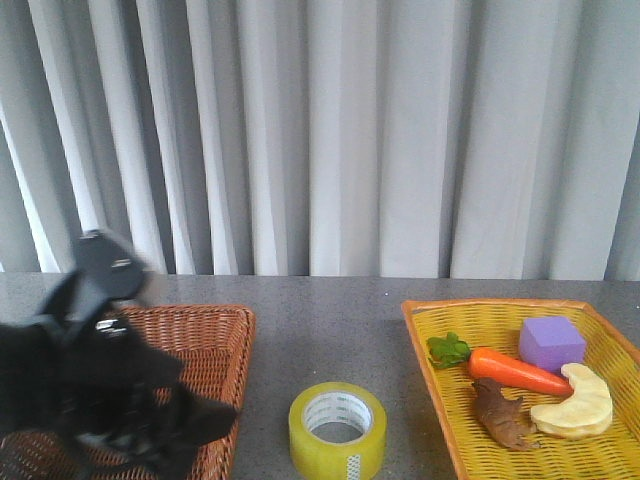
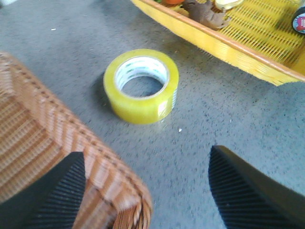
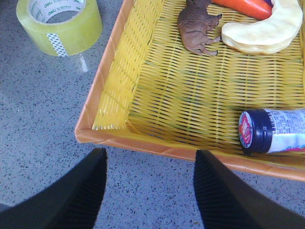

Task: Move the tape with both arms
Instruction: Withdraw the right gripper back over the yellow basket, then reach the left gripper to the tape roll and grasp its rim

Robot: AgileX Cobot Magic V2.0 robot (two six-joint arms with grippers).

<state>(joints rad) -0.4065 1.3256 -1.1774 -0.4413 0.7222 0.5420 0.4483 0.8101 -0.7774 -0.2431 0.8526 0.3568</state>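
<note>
Left arm (image 1: 90, 390) motion-blurred, hiding part of brown basket (image 1: 215, 345). Beside the yellow basket (image 3: 124, 136) rim, bottle (image 3: 274, 131) cut off by frame edge.

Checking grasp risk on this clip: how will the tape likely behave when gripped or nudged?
The tape lies flat on its side, so it probably won't roll. Its thick wound wall looks stiff. The glossy yellow surface may be slippery.
</note>
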